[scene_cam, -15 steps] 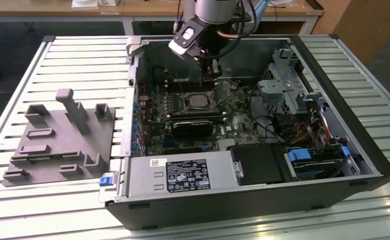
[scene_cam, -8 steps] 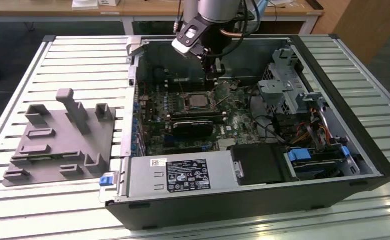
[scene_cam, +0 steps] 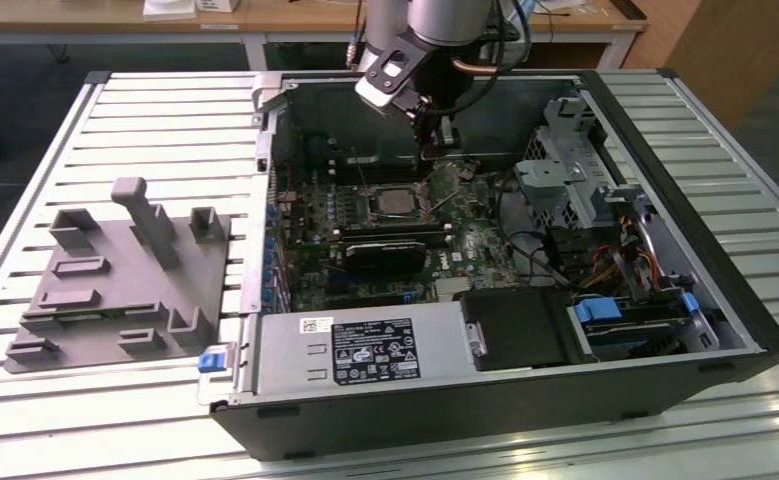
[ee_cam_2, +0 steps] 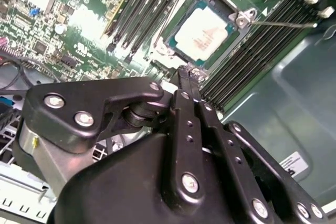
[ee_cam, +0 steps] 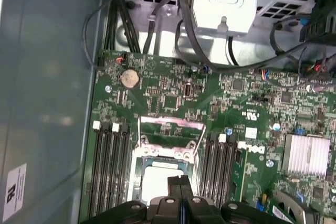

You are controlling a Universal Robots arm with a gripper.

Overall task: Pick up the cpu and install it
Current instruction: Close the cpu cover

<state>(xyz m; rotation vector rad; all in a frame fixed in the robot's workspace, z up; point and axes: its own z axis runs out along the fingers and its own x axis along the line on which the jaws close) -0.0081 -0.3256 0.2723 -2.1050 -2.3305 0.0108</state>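
The cpu [ee_cam_2: 207,30] is a small silver square lying flat in the dark socket on the green motherboard, with the socket's metal frame [ee_cam: 169,127] folded open beside it. In the exterior view the cpu [scene_cam: 392,203] sits near the middle of the open computer case. My gripper [ee_cam_2: 189,73] hangs just above the socket's edge, its two black fingers pressed together with nothing between them. In the first wrist view the shut fingertips [ee_cam: 180,183] overlap the edge of the cpu [ee_cam: 155,179].
The computer case [scene_cam: 709,290] lies open on a slatted white table. A grey fixture plate [scene_cam: 116,285] with upright pegs lies at the exterior view's left. Memory slots [ee_cam: 110,166] flank the socket. A drive cage [scene_cam: 569,160], cables [scene_cam: 549,255] and a power supply [scene_cam: 362,350] crowd the case.
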